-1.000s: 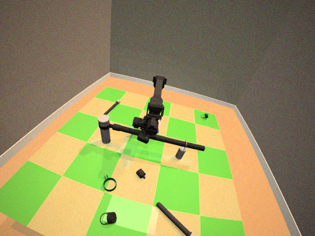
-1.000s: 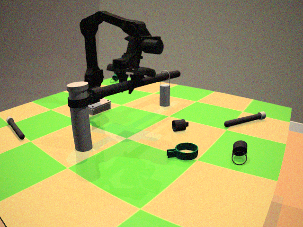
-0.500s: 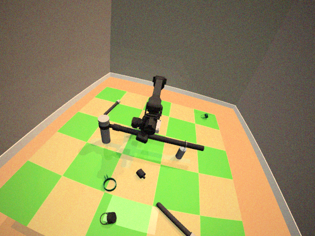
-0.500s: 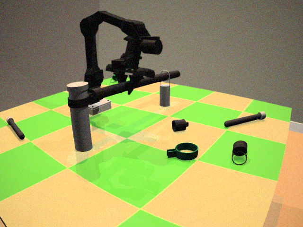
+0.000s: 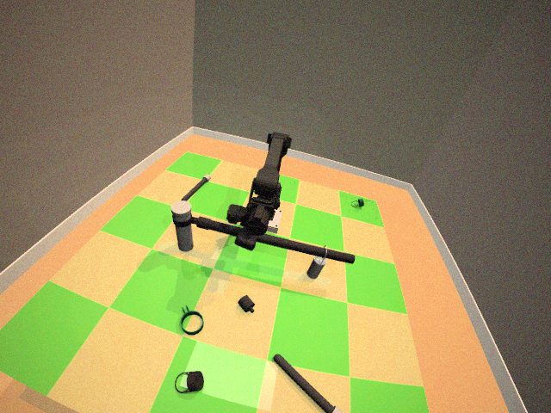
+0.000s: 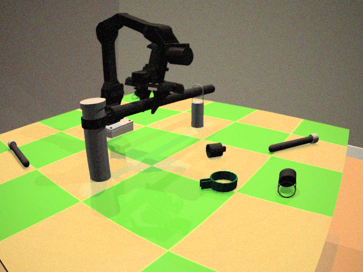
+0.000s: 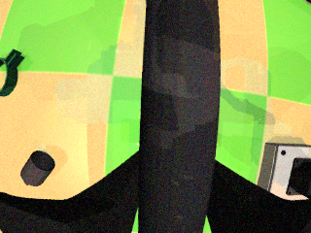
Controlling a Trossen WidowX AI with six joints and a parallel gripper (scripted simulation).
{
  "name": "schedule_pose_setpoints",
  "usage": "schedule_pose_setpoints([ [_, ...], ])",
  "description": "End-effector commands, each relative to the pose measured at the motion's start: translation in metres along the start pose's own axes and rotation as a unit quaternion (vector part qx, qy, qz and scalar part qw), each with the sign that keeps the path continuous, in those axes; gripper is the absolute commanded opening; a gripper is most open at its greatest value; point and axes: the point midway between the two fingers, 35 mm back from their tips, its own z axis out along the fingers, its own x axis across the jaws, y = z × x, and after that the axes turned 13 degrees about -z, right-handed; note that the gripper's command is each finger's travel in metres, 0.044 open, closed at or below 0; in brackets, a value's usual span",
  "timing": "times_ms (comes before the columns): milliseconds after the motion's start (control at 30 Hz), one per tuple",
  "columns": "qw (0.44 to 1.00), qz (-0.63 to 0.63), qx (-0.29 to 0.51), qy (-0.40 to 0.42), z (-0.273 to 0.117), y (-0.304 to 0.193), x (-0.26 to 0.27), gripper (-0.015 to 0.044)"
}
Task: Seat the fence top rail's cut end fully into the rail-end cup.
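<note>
The black rail point(image 5: 302, 245) point(image 6: 131, 109) point(image 7: 180, 97) runs from the big grey post point(image 5: 184, 237) point(image 6: 97, 158) through the wire loop point(image 5: 325, 246) point(image 6: 197, 84) on the small post point(image 5: 315, 268) point(image 6: 197, 115). Its far end sticks out beyond the loop. The black brace band point(image 6: 91, 122) is around the big post, a little below its cap. The rail's near end meets the dark end cup point(image 6: 113, 114) at the band; how deep it sits cannot be told. My gripper point(image 5: 249, 235) point(image 6: 152, 102) point(image 7: 170, 156) is shut on the rail, around its middle part.
A white-topped box point(image 6: 120, 128) point(image 7: 268, 170) stands below the arm. A loose cup point(image 5: 245, 303) point(image 6: 214, 150) point(image 7: 38, 168), a green band point(image 5: 202, 322) point(image 6: 224, 187) and a loose loop cap point(image 5: 195, 381) point(image 6: 287, 177) lie in front. Short rods point(image 5: 305, 384) point(image 5: 195, 188) lie at both sides.
</note>
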Motion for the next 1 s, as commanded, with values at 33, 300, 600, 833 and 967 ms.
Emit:
schedule_pose_setpoints([
  [33, 1.0, 0.001, -0.007, 0.004, -0.003, 0.007, 0.001, 0.0],
  [300, 1.0, 0.001, -0.007, 0.004, -0.002, 0.012, 0.001, 0.0],
  [600, 1.0, 0.001, -0.008, 0.004, -0.001, 0.018, 0.0, 0.0],
  [833, 1.0, -0.002, 0.001, -0.002, 0.003, 0.014, -0.003, 0.0],
  [967, 1.0, -0.002, 0.001, -0.002, 0.003, 0.014, -0.003, 0.0],
])
